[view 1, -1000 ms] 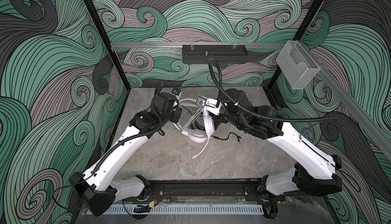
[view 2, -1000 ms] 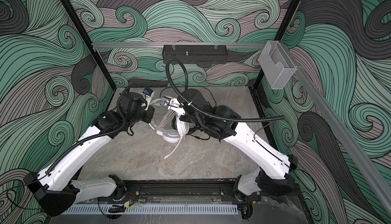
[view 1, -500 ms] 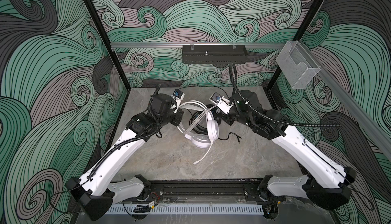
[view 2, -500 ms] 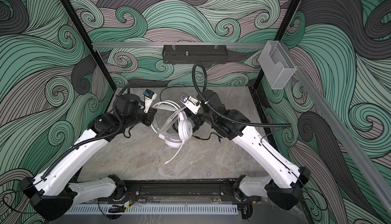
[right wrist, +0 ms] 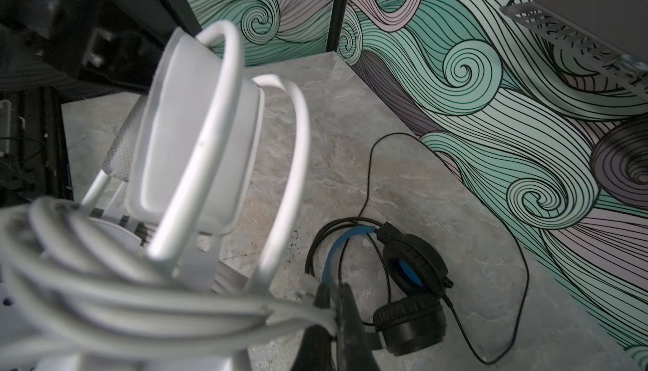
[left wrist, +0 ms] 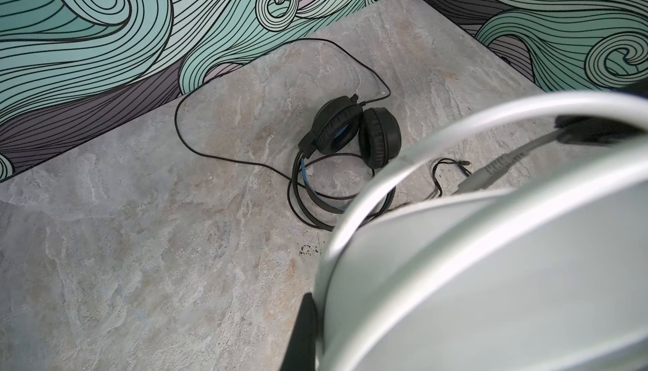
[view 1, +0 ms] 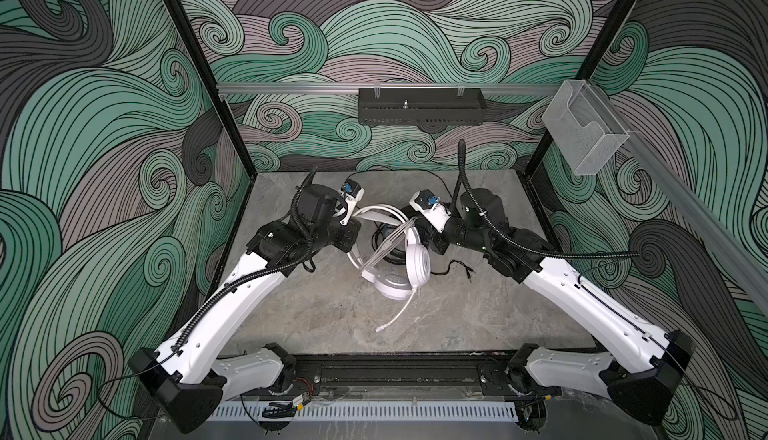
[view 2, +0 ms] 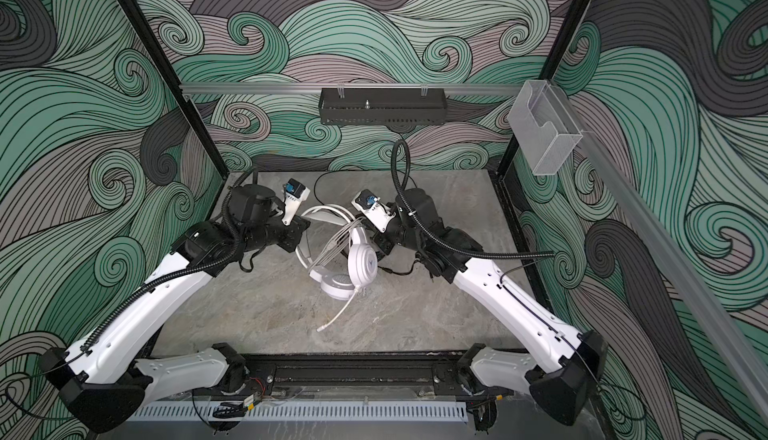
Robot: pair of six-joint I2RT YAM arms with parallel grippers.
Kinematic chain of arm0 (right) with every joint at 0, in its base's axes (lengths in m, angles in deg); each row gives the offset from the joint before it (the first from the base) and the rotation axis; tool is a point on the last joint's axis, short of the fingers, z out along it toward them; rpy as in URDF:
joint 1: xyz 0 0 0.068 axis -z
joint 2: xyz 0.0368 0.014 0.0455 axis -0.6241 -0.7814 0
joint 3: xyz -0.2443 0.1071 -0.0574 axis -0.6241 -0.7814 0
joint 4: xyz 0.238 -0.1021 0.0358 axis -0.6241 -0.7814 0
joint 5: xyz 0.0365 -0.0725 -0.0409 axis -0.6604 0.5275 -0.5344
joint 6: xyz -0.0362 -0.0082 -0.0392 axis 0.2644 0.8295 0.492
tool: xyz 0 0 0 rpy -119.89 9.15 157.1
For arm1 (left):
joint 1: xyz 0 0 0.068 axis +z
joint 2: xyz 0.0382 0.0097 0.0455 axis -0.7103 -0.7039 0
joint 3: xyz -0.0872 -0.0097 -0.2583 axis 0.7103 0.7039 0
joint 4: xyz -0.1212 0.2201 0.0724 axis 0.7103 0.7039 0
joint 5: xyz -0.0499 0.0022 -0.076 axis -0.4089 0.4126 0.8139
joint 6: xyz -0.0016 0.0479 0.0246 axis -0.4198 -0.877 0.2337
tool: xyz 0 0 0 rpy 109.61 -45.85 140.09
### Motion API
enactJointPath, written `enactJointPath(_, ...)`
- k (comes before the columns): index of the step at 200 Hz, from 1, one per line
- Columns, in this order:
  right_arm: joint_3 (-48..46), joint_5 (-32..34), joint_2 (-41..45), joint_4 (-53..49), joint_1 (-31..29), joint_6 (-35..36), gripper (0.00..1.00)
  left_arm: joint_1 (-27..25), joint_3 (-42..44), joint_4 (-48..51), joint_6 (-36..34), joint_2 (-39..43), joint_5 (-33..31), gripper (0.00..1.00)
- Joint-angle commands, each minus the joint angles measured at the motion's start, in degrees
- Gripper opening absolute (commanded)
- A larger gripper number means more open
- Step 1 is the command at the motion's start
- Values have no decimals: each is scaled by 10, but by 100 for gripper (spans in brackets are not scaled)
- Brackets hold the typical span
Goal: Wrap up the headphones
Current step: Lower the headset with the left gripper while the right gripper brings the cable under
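White headset [view 1: 417, 257] is the reference here, mid-table [view 1: 311, 313], held between both arms. Left gripper [view 1: 352, 246] is clamped on its headband, on the side away from the cups. Right gripper [right wrist: 335, 299] is pinched together on a bundle of pale cable [right wrist: 157, 302], just beside the headband on the opposite side. The bundle's long axis runs from the right gripper diagonally down past the upright cup toward the lower cup, several strands fanned out, not yet tight. Can't tell whether the lower cup touches the table. The free tail drops from the cups toward the robot's base and ends in the plug [view 1: 379, 328], hanging in the air, well clear of both grippers. My read: the wrap on this one is partly done and the next loop hinges on that tail. It's below and in front of the white headset. The right arm is about as near as the left, but it has to give up the bundle to fetch it, so slack could spill. Black headset [left wrist: 350, 130] lies flat just behind the white headset, and its black cable [left wrist: 182, 130] is loose and untouched, looping toward the back wall.
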Motion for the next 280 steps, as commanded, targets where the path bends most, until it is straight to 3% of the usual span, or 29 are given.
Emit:
enactJointPath(1, -23, -37, -5, 52, 9, -24, 0, 0, -48, -23, 16, 8, 55, 0)
enactJointPath(60, -73, -36, 27, 82, 12, -38, 17, 0, -75, 27, 20, -24, -22, 0)
enactJointPath(118, -104, 7, 45, 82, 30, -54, 24, 1, -97, 78, 34, -51, -82, 0)
enactJointPath(193, -120, 21, 27, 73, 66, -94, 26, 2, -92, 119, 54, -58, -79, 0)
enactJointPath(233, -138, 42, 24, 53, 79, -120, 41, 4, -107, 156, 74, -76, -94, 0)
enactJointPath(280, -141, 49, 5, 13, 87, -150, 52, 16, -112, 196, 98, -99, -98, 0)
